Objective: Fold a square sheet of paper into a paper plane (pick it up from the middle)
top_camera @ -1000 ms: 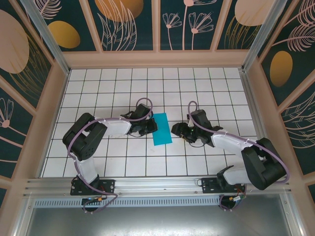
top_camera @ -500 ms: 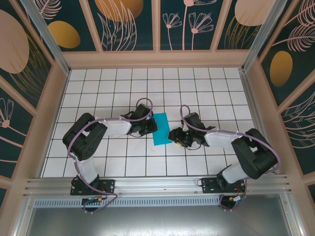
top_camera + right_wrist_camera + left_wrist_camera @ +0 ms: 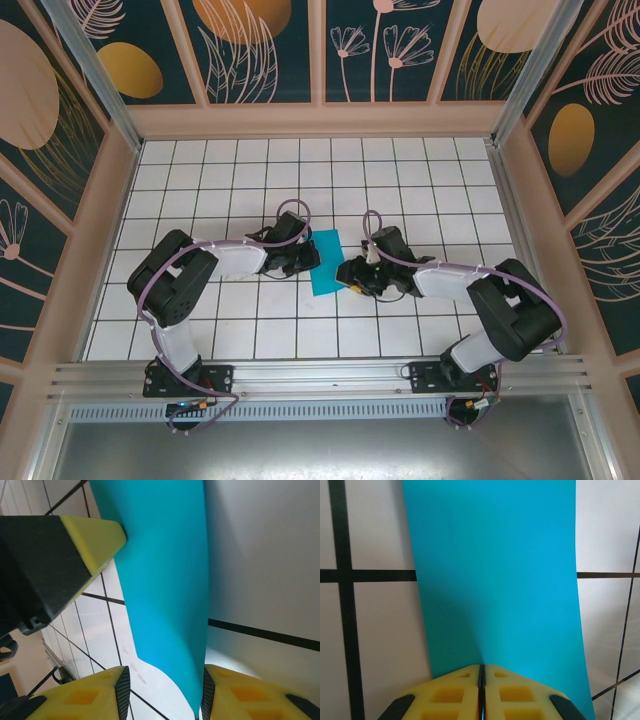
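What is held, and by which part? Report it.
Left gripper presses down on the teal paper, shut; right gripper straddles the right edge, open.

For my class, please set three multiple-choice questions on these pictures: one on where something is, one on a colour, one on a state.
1. Where is the teal paper sheet?
A. between the left gripper and the right gripper
B. at the far left corner
C. on the front rail

2. What colour are the finger pads?
A. red
B. yellow
C. white

3. How is the left gripper?
A. wide open
B. holding a pen
C. shut on top of the sheet

Key: 1 A, the grippers flank it in the top view. 2 B, yellow in both wrist views. 3 C, its fingers meet over the sheet.
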